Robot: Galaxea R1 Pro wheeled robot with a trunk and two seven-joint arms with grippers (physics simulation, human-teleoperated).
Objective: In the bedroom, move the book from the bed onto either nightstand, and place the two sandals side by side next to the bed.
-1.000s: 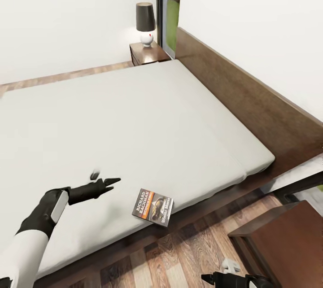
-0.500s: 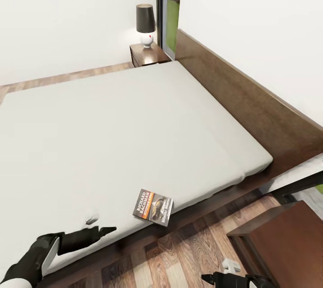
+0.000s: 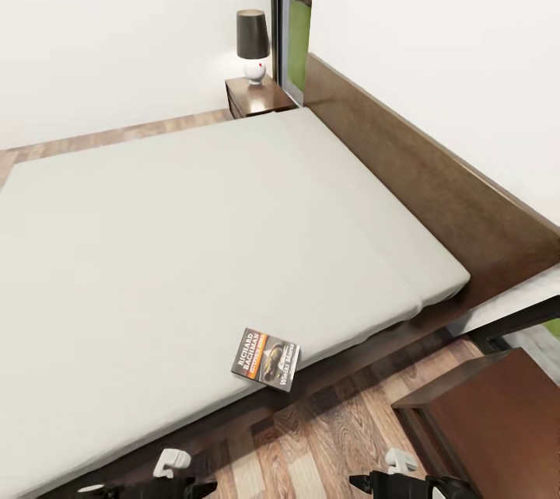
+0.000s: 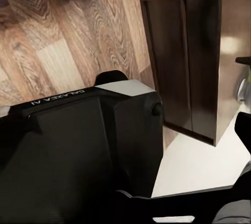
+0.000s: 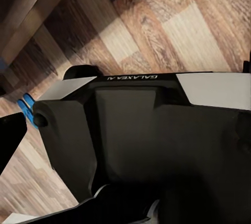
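left gripper (image 3: 183, 487): low at frame bottom over the floor (image 3: 311, 437), cut off; fingers' spread can't tell
right gripper (image 3: 365, 482): low, cut off; can't tell either
book (image 3: 265, 358): flat on mattress at near bed (image 3: 194, 227) edge, ahead of and between both grippers, left roughly as near; long axis slanting along the edge
near nightstand (image 3: 498, 406): right of book, just beside bed
sandals (image 5: 27, 110): blue bit by right arm, mostly hidden
far nightstand (image 3: 257, 95): carries lamp (image 3: 252, 40)
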